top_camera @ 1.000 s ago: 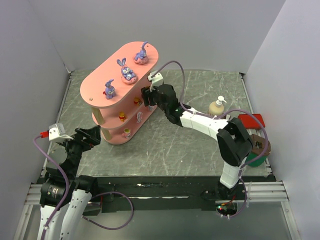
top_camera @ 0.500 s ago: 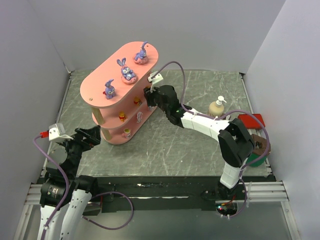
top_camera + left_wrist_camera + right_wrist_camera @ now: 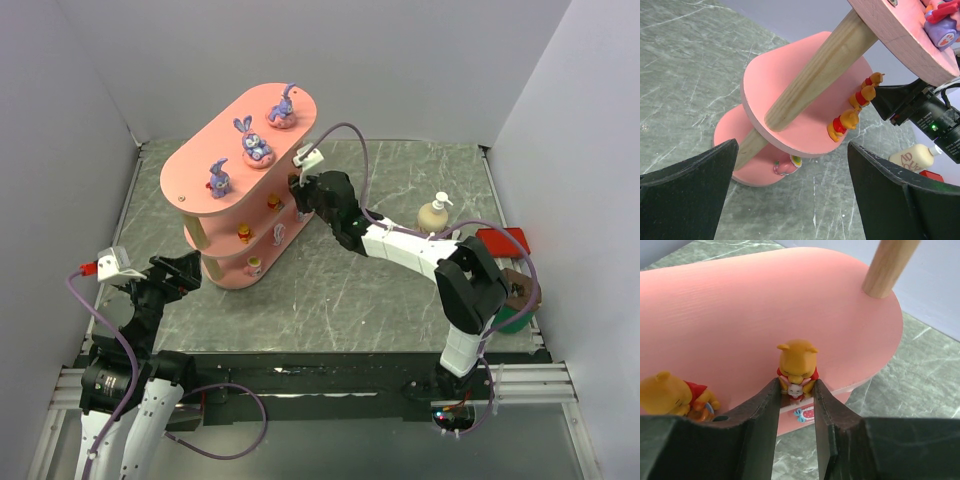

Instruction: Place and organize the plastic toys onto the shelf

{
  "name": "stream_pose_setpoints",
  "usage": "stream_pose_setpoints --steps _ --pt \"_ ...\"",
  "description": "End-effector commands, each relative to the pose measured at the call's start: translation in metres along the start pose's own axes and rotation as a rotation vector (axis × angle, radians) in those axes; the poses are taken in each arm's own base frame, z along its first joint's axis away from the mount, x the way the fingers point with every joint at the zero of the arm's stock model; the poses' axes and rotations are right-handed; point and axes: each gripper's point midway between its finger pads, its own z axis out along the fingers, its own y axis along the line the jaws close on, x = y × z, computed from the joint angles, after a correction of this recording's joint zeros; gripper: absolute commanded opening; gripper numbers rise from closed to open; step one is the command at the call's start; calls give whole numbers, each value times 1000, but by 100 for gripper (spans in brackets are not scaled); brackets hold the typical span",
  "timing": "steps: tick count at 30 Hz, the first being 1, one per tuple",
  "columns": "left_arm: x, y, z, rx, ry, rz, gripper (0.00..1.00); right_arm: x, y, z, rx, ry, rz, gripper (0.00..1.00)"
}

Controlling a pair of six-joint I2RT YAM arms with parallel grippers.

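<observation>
The shelf (image 3: 200,165) stands at the back left, with three purple bunnies (image 3: 254,145) on its top board. Orange bear toys (image 3: 245,234) stand along the middle board's (image 3: 740,315) edge, and egg-like toys (image 3: 254,265) sit on the lowest board. My right gripper (image 3: 796,390) is at the shelf's right end (image 3: 297,190). Its fingers press both sides of one orange bear (image 3: 797,362) that stands on the middle board's rim. Another bear (image 3: 675,395) sits to its left. My left gripper (image 3: 792,200) hangs open and empty near the shelf's front foot (image 3: 185,270).
A cream pump bottle (image 3: 433,213) stands on the right of the table. A flat red box (image 3: 503,240) and a green and brown object (image 3: 515,318) lie by the right edge. Grey walls close in the left, back and right sides.
The right gripper's jaws have narrowed around the orange bear on the middle board until they touch it. The left arm has not moved.
</observation>
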Motion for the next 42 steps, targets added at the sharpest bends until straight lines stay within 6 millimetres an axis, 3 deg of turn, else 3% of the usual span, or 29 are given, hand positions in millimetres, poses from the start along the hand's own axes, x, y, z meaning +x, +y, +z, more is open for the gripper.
stream_pose_setpoints --steps 1,9,22,35,41,42 --pt "-11 -7 0 23 -28 3 96 2 -3 3 -27 -17 -39 22" --pt "-11 -7 0 23 -29 3 96 7 -20 2 -45 12 -18 22" --pt "-10 -7 1 20 -24 6 96 15 -15 10 -107 45 17 25" --pt "-10 -7 2 19 -23 7 96 10 -18 -1 -93 15 10 63" --pt "-10 -7 1 19 -23 6 96 -3 -21 -19 -84 -11 20 68" --pt "-11 -8 1 23 -24 10 96 -14 -22 -27 -83 -35 21 68"
